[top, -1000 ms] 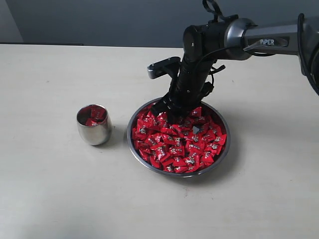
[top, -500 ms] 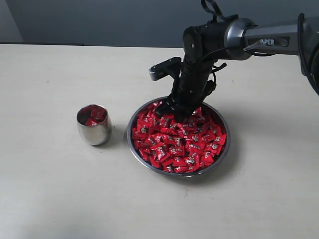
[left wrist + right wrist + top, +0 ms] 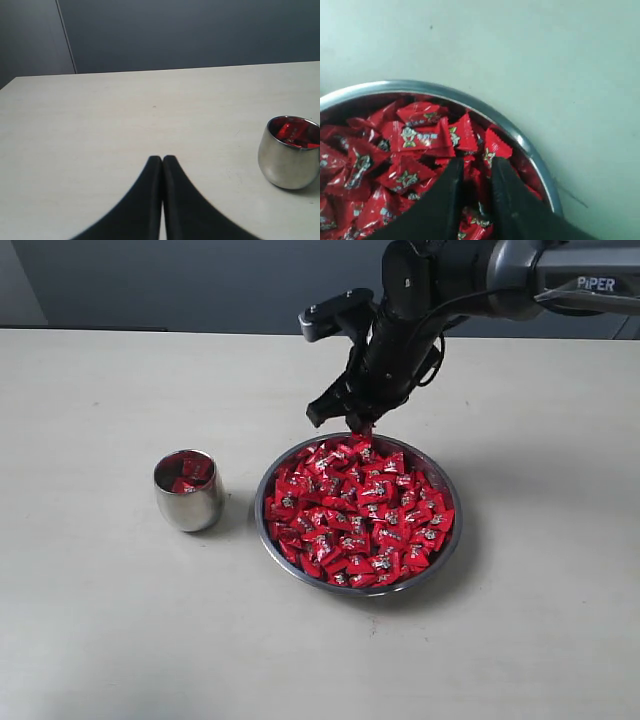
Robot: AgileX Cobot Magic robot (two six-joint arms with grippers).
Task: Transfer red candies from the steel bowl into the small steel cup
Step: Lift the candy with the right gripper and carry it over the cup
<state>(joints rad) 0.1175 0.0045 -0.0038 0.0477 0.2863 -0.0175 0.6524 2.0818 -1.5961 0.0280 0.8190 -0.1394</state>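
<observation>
a wide, shallow round bowl of shiny steel (image 3: 360, 590) lies flat on the pale table (image 3: 120, 640), mouth up, heaped with small sweets in glossy red wrappers (image 3: 355, 515) that point every which way. above the bowl's far rim hangs the black right gripper (image 3: 362, 420), its fingers aimed down at the pile. its jaws are drawn in to a narrow gap and pinch a single red sweet (image 3: 364, 428) – a small red tab hangs below the tips, pointing down at the bowl. its long axis is too small for us to tell.

left of the bowl in the exterior view, near but not touching it, the small rounded steel cup (image 3: 188, 502) stands upright with a few red sweets inside.

the black left gripper (image 3: 162, 159) has its fingers pressed together on nothing – where it sits relative to the bowl we cannot tell.
</observation>
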